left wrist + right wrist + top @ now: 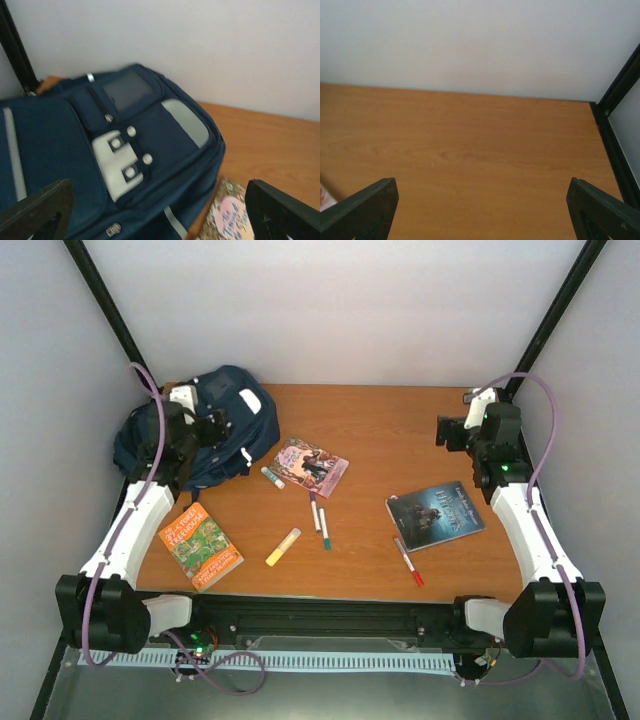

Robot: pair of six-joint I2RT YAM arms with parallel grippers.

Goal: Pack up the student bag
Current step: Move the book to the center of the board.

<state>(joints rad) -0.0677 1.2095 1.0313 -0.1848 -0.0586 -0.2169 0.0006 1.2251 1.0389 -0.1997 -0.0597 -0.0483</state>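
Observation:
The student bag (pixel 240 410), navy blue with a white patch on its front pocket, lies at the table's far left corner. In the left wrist view the student bag (pixel 75 145) fills the left half, its zip pull low down. My left gripper (pixel 220 428) is held high above the bag; its jaws stand wide apart and nothing is between them (pixel 160 212). My right gripper (pixel 447 430) is at the far right of the table, well away from the bag. It is open over bare wood (pixel 482 210).
On the table lie a pink floral book (pixel 311 466) beside the bag, a dark book (pixel 435 512) at right, an orange-green book (pixel 200 545) at near left, a glue stick (pixel 272 477), a yellow marker (pixel 283 547), two pens (pixel 318 515) and a red pen (pixel 408 562).

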